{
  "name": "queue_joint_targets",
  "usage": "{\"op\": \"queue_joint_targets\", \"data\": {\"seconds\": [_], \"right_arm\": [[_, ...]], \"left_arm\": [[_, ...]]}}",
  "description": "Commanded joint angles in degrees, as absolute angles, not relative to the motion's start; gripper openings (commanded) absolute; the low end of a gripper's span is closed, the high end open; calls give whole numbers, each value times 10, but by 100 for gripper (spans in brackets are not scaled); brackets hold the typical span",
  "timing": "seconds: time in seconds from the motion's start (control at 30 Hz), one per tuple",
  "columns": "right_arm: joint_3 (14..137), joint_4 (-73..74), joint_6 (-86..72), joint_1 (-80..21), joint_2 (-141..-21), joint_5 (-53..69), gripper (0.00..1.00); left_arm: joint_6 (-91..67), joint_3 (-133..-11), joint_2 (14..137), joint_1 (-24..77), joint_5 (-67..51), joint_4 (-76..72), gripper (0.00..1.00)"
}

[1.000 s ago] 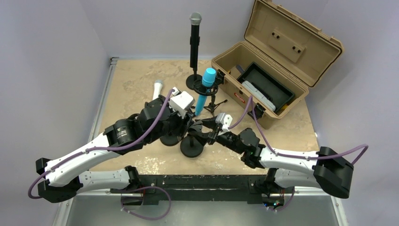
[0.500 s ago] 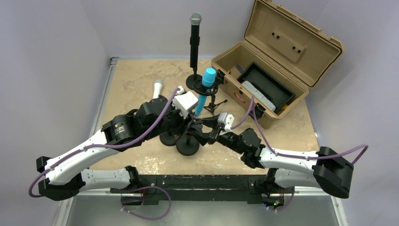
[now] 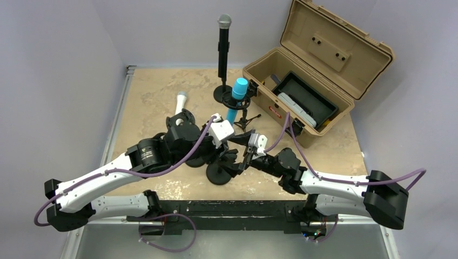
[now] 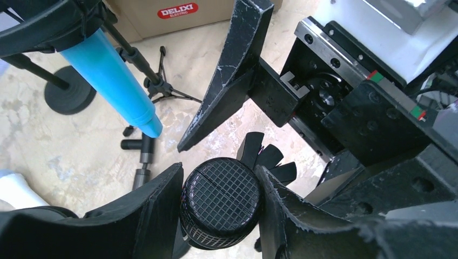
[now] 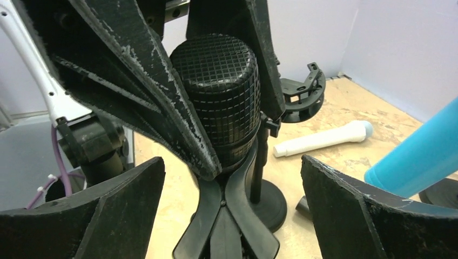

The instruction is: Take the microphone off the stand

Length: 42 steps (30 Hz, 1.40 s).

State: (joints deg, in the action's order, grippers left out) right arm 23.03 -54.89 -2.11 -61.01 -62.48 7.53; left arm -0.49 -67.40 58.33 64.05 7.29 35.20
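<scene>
A black microphone with a mesh head (image 4: 221, 208) stands upright in the forked clip (image 5: 232, 216) of a round-based stand (image 3: 219, 174). My left gripper (image 4: 216, 186) is shut on the mesh head, one finger on each side; it also shows in the right wrist view (image 5: 221, 91) and the top view (image 3: 224, 148). My right gripper (image 5: 232, 189) is open, its fingers (image 5: 108, 210) wide on either side of the clip below the head, touching nothing. In the top view the right gripper (image 3: 237, 159) meets the left one over the stand.
A blue microphone (image 3: 236, 100) sits in a small tripod stand behind the grippers. A tall black microphone (image 3: 223, 46) stands farther back. A white microphone (image 3: 180, 102) lies on the table. An open tan case (image 3: 318, 70) is at the right. An empty stand (image 5: 270, 199) is close by.
My left wrist has swung right and toward the front, over the stand. The stand base has shifted slightly toward the near edge. My right wrist has drawn in a little.
</scene>
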Motion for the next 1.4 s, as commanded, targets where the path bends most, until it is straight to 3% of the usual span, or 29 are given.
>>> {"op": "queue_joint_targets", "data": {"seconds": [0.0, 0.43, 1.03, 1.2, 1.37], "right_arm": [[230, -551, -20, -610, -614, 104, 93], [245, -506, -39, -614, -619, 34, 82], [258, -498, -14, -625, -608, -31, 82], [259, -498, -7, -626, -610, -17, 71], [252, -504, -11, -626, -608, -8, 71]], "left_arm": [[79, -666, 543, 639, 82, 265, 0], [89, -644, 536, 584, -5, 220, 0], [87, -640, 537, 555, -66, 226, 0], [88, -643, 537, 551, -65, 227, 0], [88, -648, 541, 547, -68, 228, 0]]}}
